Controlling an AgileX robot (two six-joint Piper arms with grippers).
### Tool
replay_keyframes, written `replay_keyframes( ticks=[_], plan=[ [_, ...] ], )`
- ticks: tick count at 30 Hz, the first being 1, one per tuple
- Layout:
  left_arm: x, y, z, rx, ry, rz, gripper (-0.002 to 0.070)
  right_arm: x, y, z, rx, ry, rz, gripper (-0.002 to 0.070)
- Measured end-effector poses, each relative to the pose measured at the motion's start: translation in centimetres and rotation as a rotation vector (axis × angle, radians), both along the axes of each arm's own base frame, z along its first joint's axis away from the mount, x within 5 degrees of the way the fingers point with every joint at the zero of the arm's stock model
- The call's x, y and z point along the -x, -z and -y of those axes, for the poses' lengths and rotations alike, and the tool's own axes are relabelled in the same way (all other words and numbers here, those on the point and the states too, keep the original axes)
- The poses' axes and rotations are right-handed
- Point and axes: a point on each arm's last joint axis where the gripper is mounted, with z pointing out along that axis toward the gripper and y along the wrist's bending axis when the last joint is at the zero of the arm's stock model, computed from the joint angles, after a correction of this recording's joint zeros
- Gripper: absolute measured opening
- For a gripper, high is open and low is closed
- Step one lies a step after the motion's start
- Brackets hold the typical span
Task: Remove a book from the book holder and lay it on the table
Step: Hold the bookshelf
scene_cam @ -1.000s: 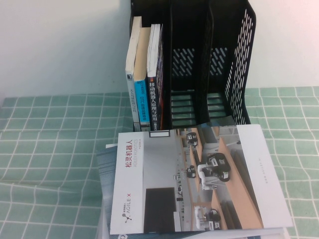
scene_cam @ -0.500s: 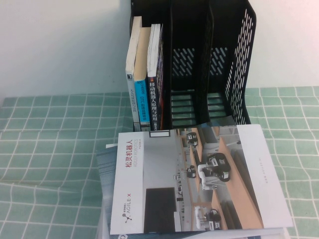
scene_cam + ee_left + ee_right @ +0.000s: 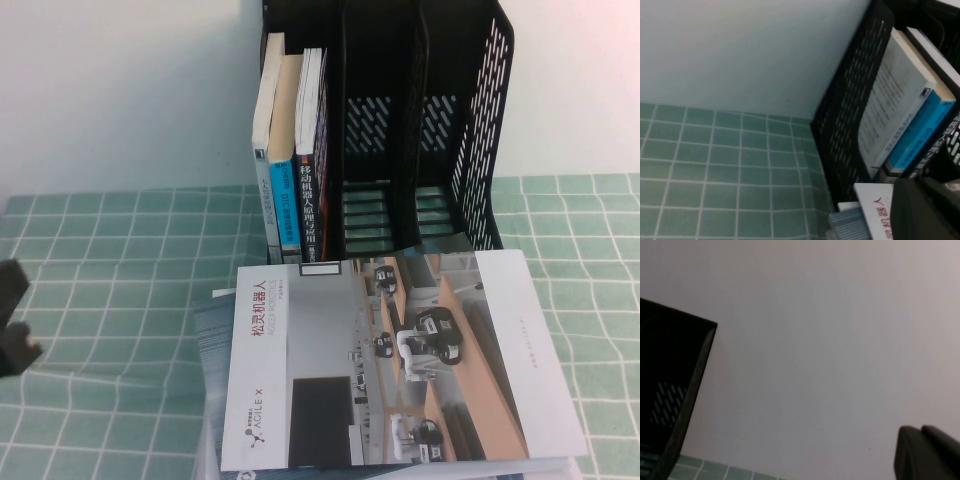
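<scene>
Near edge of the table (image 3: 90,300): a white-grey brochure (image 3: 400,360) with red title lies flat on a small stack of papers, just in front of the book holder (image 3: 480,150). Left gripper (image 3: 12,330) shows at the table's left edge, low over the cloth, well apart from the holder; it is clenched. Right gripper (image 3: 927,452) is outside the high view; its wrist view shows only a dark tip against the wall beside the holder's rim, and it is clenched with nothing in it.

Far edge: the holder stands upright against the wall. The book (image 3: 318,150), dark spine out, stands in the leftmost compartment, touching the blue-spined book (image 3: 287,190) and close to the partition.

Risks, as a judgement: books are packed tight, so fingers may pinch the blue one too or drag it out. Pulling could tip the tall holder forward. The brochure stack fills the landing spot in front.
</scene>
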Motion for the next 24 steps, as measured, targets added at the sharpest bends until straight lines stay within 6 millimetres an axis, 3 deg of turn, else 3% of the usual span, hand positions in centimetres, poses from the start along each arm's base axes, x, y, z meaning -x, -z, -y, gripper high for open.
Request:
replay_keyframes(
  ticks=[4, 9, 14, 19, 24],
  plan=[
    [-3.0, -1.7, 2.1, -0.017, 0.091, -0.024, -0.0002, -2.7, 0.6, -0.5, 0.050, -0.066, -0.033, -0.0002],
    [-6.2, -2.9, 6.7, -0.035, 0.262, -0.034, -0.0002, -6.1, 1.4, -2.0, 0.078, -0.255, -0.005, -0.0002],
    [-9.3, -1.4, 11.3, -0.039, 0.350, -0.034, -0.0002, -9.3, 2.6, -3.4, 0.094, -0.442, -0.017, -0.0002],
    [-12.4, 0.5, 14.0, -0.002, 0.340, -0.094, -0.0002, -12.0, 4.1, -4.7, 0.046, -0.539, -0.092, -0.0002],
    [-14.6, 1.4, 15.7, 0.023, 0.330, -0.156, -0.0002, -13.5, 4.8, -9.3, 0.029, -0.735, -0.153, -0.0002]
  ],
)
